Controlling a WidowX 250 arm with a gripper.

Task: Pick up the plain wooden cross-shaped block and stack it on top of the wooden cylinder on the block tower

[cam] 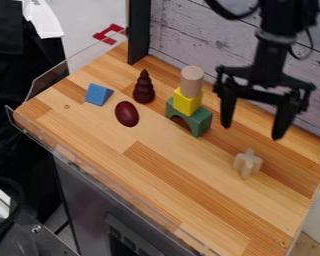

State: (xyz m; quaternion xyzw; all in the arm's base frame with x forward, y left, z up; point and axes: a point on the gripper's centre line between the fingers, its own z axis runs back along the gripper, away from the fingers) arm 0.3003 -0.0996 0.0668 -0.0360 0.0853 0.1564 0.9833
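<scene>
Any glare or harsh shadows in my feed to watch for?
Camera view: soft light across the wooden tabletop, no harsh shadows; the black claw reads nearly as a silhouette, surface detail lost; the pale wooden piece contrasts weakly with the wood beneath; no glare hides the blocks.

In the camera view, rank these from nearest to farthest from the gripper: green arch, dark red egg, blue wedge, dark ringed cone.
1. Green arch: left of the gripper, under the yellow block.
2. Dark red egg and dark ringed cone: further left, too close to call.
3. Blue wedge: farthest left.
</scene>
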